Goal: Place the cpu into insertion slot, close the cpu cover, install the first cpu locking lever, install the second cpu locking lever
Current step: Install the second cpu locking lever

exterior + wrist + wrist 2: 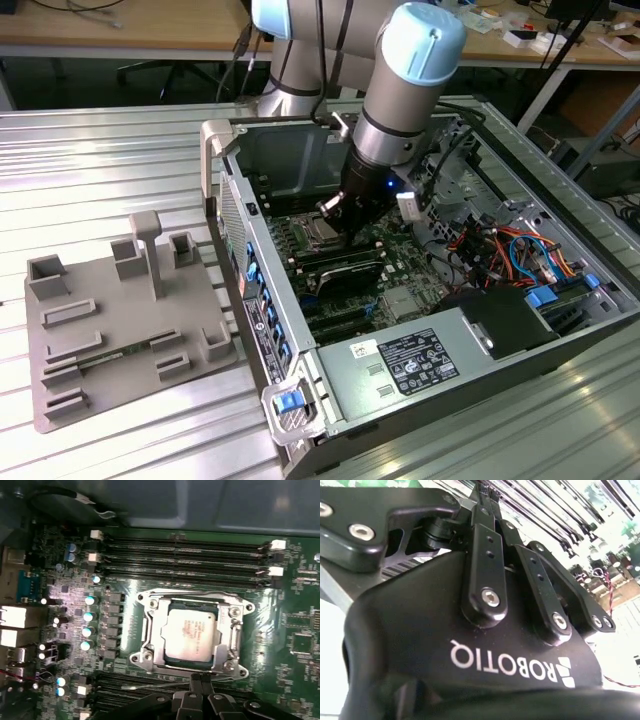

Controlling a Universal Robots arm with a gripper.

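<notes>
In the first wrist view the cpu point(190, 632), a flat silver-grey square, lies in the socket on the green motherboard point(125, 590). The cpu cover point(151, 630), a silvery frame, lies flat around it. A thin wire lever point(150, 686) runs along the socket's edge nearest the gripper. My gripper point(201, 679) stands at that edge, its two black fingers pressed together with nothing between them. In the exterior view the gripper point(335, 215) hangs low inside the open computer case, just above the socket point(318, 233).
Memory slots point(185, 555) flank the socket on two sides, and capacitors point(89, 615) stand beside it. The case walls point(240, 200), coloured cables point(510, 250) and a power supply point(410, 365) hem in the arm. A grey fixture plate point(120, 320) lies on the table at the exterior view's left.
</notes>
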